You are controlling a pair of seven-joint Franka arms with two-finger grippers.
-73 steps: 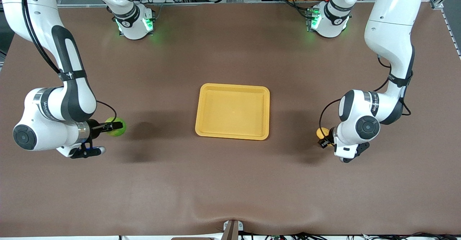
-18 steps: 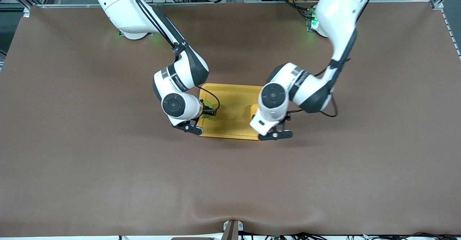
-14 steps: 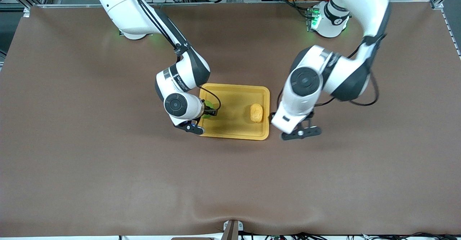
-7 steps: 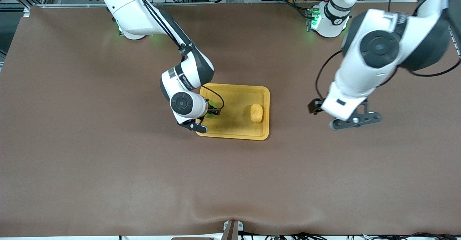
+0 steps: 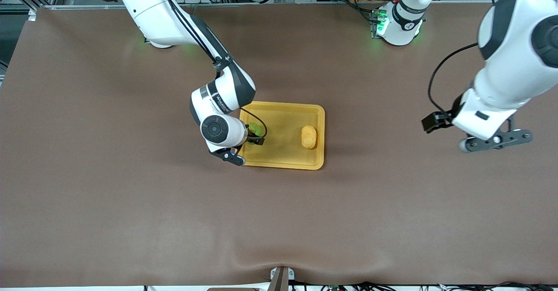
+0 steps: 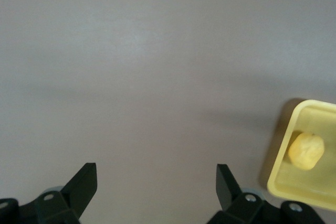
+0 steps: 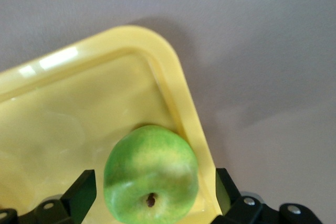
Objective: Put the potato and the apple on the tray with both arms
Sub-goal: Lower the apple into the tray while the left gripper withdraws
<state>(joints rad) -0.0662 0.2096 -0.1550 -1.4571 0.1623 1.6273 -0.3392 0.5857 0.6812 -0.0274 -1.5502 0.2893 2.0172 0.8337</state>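
- apple sits inside the tray, at the end toward the right arm's base, tucked beside the rim corner; stem dimple faces the wrist camera, so it looks set down rather than hanging.
- right tool is low over that tray end, fingers spread on both sides of the apple with a gap showing, so open, not gripping. Judged: release done, arm only needs to lift clear.
- potato lies on the tray floor at the end toward the left arm's base, just inside the rim, well apart from the apple; nothing touches it.
- left tool hangs over bare tabletop toward the left arm's end, well away from the tray, fingers wide open and empty.
- both items on the tray, so the task looks essentially complete.
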